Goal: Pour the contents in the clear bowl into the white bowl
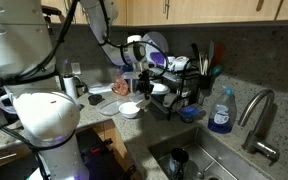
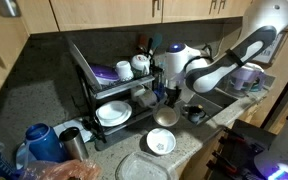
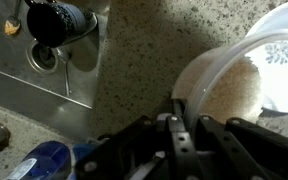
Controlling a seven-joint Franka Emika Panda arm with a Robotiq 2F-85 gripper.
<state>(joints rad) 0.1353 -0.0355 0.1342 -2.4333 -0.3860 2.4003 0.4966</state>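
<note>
Glassy clear bowl (image 3: 229, 90) holds tan contents; fingers (image 3: 176, 118) clamped on its rim; white bowl (image 3: 284, 45) at 2 o'clock, pour not yet done.

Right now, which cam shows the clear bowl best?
Wrist view: the clear bowl is large there, pale contents visible, the shut pincer on its rim. In both exterior views it is only a small, dim shape below the pincer.

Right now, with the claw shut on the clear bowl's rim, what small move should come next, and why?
Probably carry the clear bowl a little further, until it hangs over the white bowl. The claw is shut on its rim, pale contents are inside, and in the wrist view the white bowl lies beside it, not beneath.
</note>
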